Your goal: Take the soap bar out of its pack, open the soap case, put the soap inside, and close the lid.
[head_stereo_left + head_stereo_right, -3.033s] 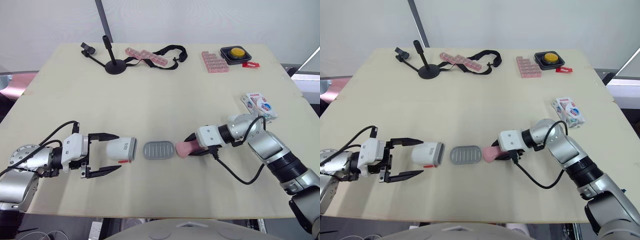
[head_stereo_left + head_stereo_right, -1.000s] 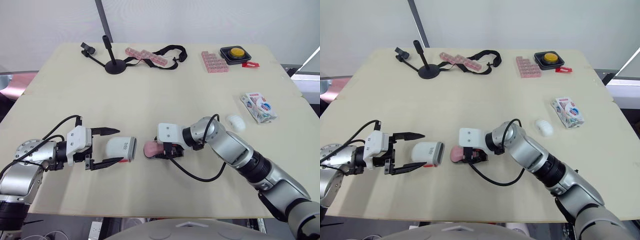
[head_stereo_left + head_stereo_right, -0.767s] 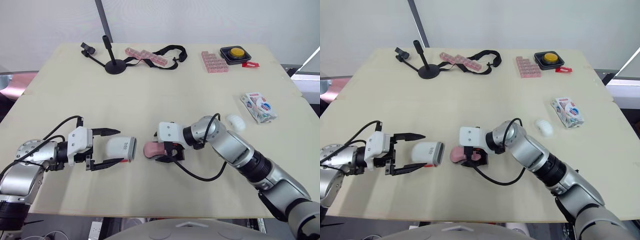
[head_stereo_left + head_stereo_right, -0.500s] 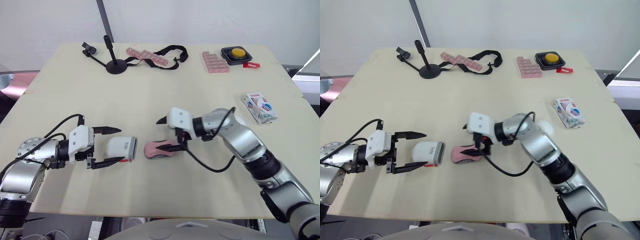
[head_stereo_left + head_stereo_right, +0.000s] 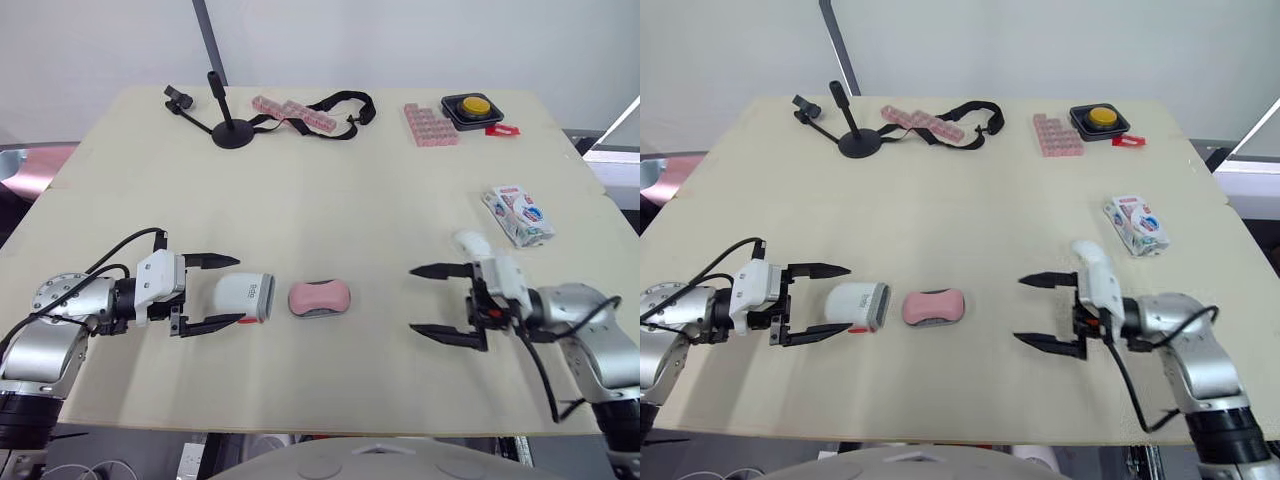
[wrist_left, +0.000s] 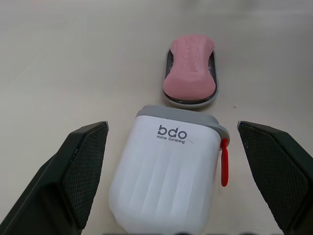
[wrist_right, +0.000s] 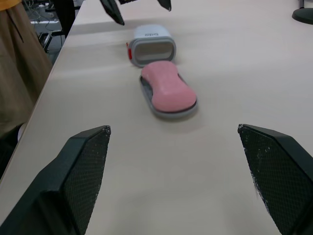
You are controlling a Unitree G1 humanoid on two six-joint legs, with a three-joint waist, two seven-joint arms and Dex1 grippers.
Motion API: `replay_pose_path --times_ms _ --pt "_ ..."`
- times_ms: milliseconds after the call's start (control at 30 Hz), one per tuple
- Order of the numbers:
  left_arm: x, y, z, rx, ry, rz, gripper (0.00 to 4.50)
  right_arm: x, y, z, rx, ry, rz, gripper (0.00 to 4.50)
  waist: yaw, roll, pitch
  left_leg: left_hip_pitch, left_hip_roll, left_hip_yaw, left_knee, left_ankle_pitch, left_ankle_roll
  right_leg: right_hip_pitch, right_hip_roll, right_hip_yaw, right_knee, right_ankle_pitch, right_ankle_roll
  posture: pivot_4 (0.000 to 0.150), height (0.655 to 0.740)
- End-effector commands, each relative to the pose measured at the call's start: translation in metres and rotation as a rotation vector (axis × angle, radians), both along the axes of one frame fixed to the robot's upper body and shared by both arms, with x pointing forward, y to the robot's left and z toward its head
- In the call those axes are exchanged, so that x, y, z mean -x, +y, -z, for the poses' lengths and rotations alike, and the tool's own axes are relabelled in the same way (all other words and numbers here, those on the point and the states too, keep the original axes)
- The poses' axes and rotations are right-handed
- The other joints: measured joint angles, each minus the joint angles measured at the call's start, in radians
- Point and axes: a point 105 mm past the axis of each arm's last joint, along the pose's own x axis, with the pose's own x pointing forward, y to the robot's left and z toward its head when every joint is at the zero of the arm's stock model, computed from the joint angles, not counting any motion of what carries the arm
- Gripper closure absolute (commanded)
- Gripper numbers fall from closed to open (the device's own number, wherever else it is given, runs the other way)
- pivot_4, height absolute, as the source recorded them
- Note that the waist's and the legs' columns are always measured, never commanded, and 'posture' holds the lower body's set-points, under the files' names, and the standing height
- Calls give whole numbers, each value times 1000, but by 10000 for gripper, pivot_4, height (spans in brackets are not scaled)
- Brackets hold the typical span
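Soap bar [image 5: 320,295], pink and oval, is seated on the grey tray [image 6: 191,103]. White plastic lid [image 5: 243,297], straddled by the spread left tool [image 5: 238,290], is unfitted; right tool [image 5: 412,300] is spread, empty.

**Matt soap, smooth plastic, grained pads**

Your pink soap bar [image 6: 190,64] looks smooth and matt. The tray [image 7: 169,114] under it is grey plastic with a dull finish. In the lower middle of the left wrist view, the case lid [image 6: 166,174] is white plastic, softly ribbed with a faint sheen, and carries a red tab [image 6: 224,169]. The tabletop [image 5: 330,190] is pale, matt and wood-like. The pads [image 6: 83,169] of the left gripper [image 5: 239,289] are black with a cross-hatched grain. At the right edge of the head views, the soap pack [image 5: 518,213] looks like a glossy printed wrapper.
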Motion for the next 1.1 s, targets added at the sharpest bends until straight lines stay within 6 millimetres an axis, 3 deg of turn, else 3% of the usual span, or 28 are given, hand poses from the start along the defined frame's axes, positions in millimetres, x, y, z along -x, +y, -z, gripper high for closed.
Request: replay_pose_path --times_ms 33,567,1100 --pt "-1 2 -3 -17 -20 12 0 3 -16 -2 7 -55 1 492 -1 0 0 0 0 0 0 0 0 0 0 0 0 0 0 1500 7400" --pt "-11 26 9 -140 97 68 0 3 -22 0 8 -61 19 492 10 0 0 0 0 0 1 1 2 0 -1 -1 0 0 0 1500 7400" --pt "-24 9 23 -210 73 158 0 1 -23 2 35 -60 29 492 18 0 0 0 0 0 1 1 2 0 -1 -1 1 0 0 1500 7400"
